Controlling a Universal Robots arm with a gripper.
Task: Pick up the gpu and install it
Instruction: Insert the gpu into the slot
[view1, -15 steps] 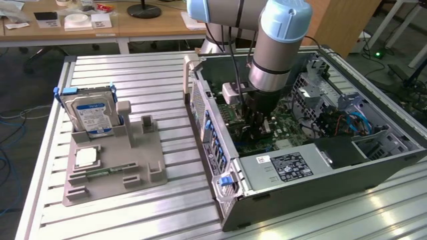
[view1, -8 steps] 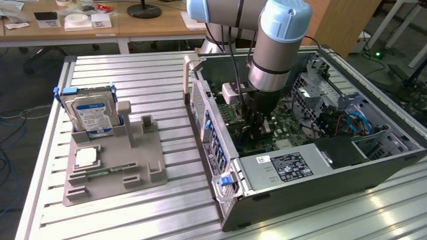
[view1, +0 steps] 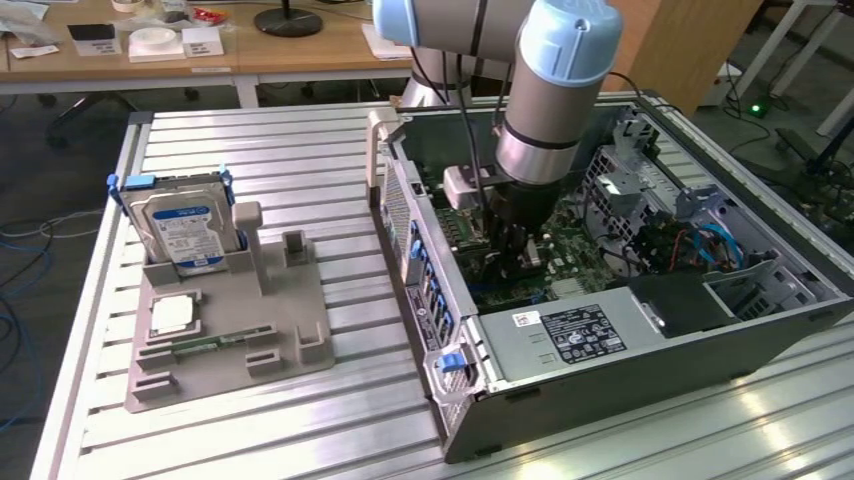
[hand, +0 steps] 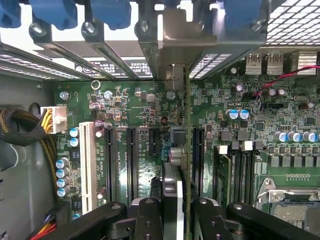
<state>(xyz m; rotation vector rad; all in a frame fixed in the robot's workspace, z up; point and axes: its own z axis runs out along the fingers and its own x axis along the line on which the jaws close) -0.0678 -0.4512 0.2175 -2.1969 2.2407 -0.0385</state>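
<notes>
The exterior view is showing the grey-and-blue robot arm (view1: 554, 90) reaching down into the open black computer tower case (view1: 627, 330), which is lying on its side on the ribbed aluminium worktop (view1: 254, 150), near the edge at the exterior view's right. In that view the hand (view1: 521, 255) is sitting low over the green motherboard (view1: 587, 250), with its grip hidden among the parts.

The wrist view is giving what the exterior view is not: the two black fingers (hand: 150, 215) are clenching the gpu (hand: 181, 165), a flat green circuit-board card seen edge-on with a silver metal end bracket. The card is standing upright over the row of long black expansion slots (hand: 132, 160), its bracket reaching toward the rear slot openings of the case. Whether its lower edge is already sitting in a slot cannot be told. A white slot (hand: 87, 165) and a bundle of yellow and black cables (hand: 47, 135) are lying to one side of the card.

Inside the case, the silver power supply box with a white label (view1: 567, 335) is filling the corner nearest the camera. Outside it, toward the worktop edge at the exterior view's left, a grey moulded holder tray (view1: 227, 340) is carrying a boxy hard drive with a blue-white label (view1: 184, 230), standing upright, and a small narrow green memory stick (view1: 200, 345), lying flat. Bare ribbed worktop is lying between tray and case.
</notes>
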